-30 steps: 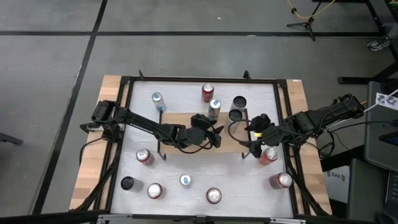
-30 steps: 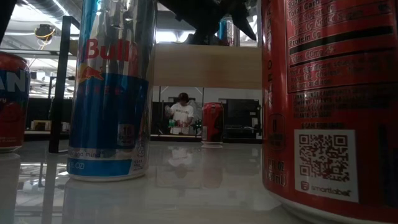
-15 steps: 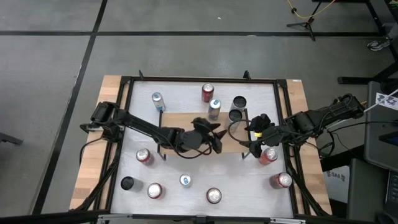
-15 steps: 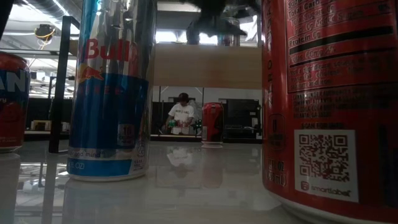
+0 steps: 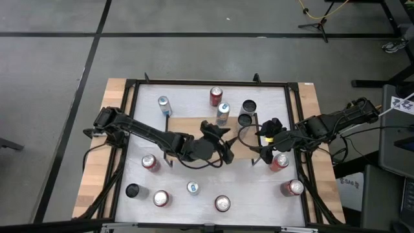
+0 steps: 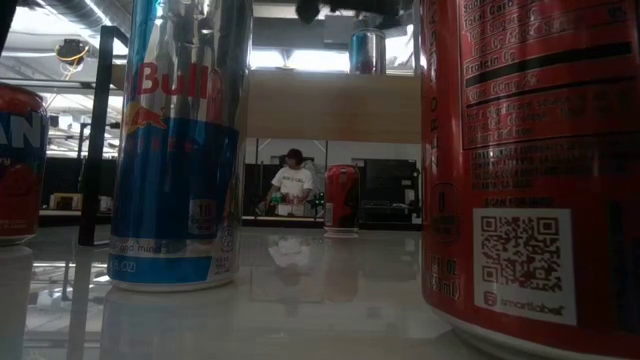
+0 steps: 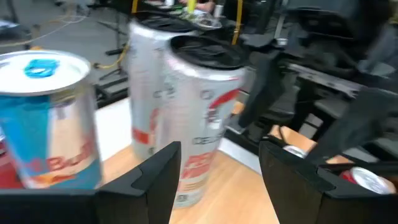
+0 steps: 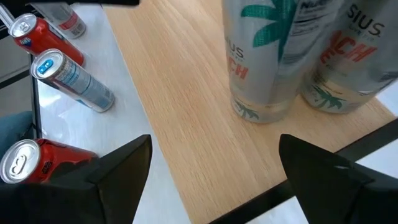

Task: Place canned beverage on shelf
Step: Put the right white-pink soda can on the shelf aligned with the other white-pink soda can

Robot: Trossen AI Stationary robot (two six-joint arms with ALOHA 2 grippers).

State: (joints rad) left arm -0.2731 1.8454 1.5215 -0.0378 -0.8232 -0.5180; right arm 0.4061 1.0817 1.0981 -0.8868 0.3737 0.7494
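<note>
The left gripper (image 5: 223, 153), jaws half open, is rising above the shelf, where the slim blue can (image 5: 222, 113) was already standing.

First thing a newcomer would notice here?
The wooden shelf mid-table, with three cans on it: a slim blue one at its far edge and two black-topped white cans at its right end. Both grippers hang over it, left centre, right at the right end. More cans ring it on the white tabletop.
</note>
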